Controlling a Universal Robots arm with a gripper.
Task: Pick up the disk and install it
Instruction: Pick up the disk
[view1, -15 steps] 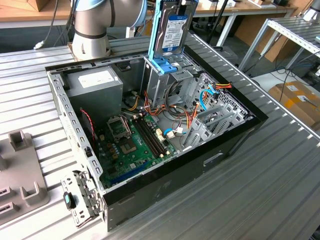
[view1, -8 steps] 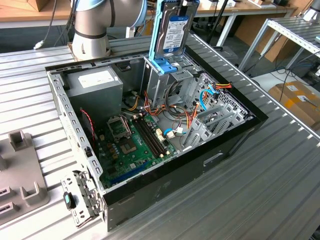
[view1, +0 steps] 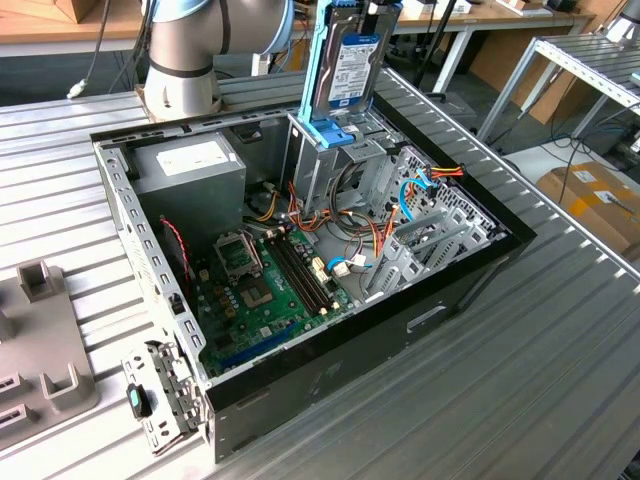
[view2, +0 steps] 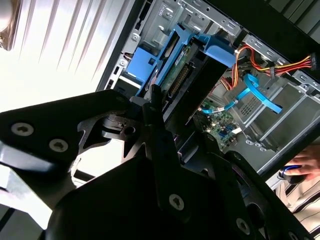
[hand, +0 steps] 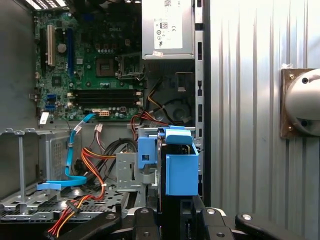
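In the exterior view, starting from that view's left, a grey metal power supply box (view1: 190, 165) is sitting in the back corner of the open black computer case (view1: 400, 320), and a green motherboard (view1: 262, 285) is lying flat beside it. Further right, the flat metal disk with a white and blue label and light blue side rails (view1: 347, 60) is hanging upright, long axis vertical, directly over the bare metal drive cage (view1: 318, 175). Its lower edge is just above the blue plastic latch (view1: 335, 133). In the first wrist view the black gripper (hand: 172, 212) is clamping the disk's upper end, jaws closed on it.
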